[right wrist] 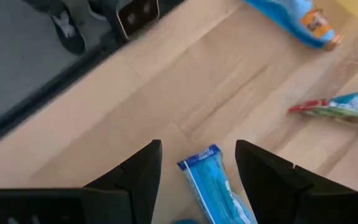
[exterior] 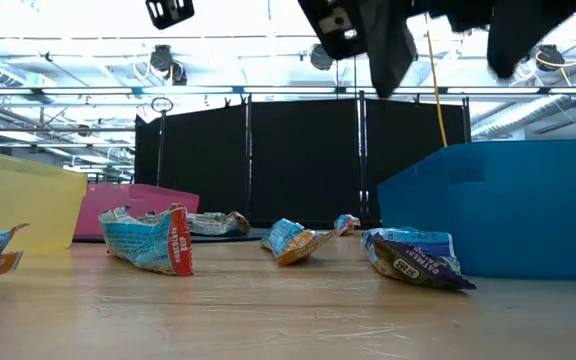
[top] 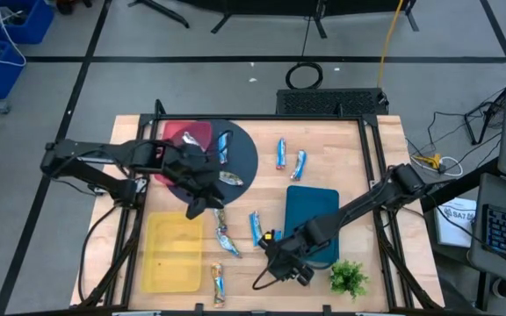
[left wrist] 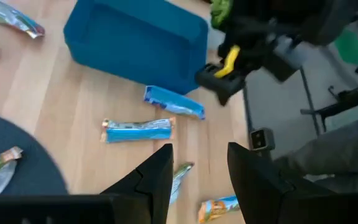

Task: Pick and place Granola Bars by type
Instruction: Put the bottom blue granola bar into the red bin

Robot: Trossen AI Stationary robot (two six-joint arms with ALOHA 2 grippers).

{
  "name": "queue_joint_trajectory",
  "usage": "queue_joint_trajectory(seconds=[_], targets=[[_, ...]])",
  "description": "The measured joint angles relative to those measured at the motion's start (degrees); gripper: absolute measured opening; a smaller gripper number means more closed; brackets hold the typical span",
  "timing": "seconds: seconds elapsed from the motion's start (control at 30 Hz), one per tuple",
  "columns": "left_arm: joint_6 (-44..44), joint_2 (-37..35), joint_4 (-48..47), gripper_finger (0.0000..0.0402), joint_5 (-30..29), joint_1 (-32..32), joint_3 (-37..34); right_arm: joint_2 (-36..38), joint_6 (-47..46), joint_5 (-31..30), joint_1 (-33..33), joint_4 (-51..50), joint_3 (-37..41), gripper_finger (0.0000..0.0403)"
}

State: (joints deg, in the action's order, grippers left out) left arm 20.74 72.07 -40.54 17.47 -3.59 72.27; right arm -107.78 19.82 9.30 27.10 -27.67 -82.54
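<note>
1. The right gripper (right wrist: 197,168) hangs with its two dark fingers spread wide — a blue-wrapped granola bar (right wrist: 213,186) lies on the wood between them, not clamped.
2. In the high view this right gripper (top: 281,263) sits near the table's front edge, just beside the blue bin (top: 313,215) and close to the small green plant (top: 348,277).
3. The left gripper (left wrist: 197,171) is also parted and holds nothing; it hovers over the table near the dark round mat (top: 244,162) — two blue bars (left wrist: 138,129) lie ahead of it.
4. More bars are scattered across the wooden table (top: 358,158): two by the far edge (top: 282,153), one near the yellow tray (top: 172,254).
</note>
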Motion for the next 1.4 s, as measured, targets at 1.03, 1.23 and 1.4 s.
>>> queue_joint_trajectory(seconds=[1.03,1.23,1.4], targets=[[6.4,-0.1,11.5,0.0157,-2.3,-6.7,0.0,-6.6,10.9,-7.4,0.3,-4.6,-0.8,0.0196],[5.1,-0.1,11.8,0.0157,-2.6,-6.7,0.0,-6.6,12.6,-9.3,0.3,-12.1,-5.5,0.0196],[4.8,-0.1,11.8,0.0157,-2.7,-6.7,0.0,-6.5,11.2,-9.3,0.5,-13.6,-9.8,0.0196]])
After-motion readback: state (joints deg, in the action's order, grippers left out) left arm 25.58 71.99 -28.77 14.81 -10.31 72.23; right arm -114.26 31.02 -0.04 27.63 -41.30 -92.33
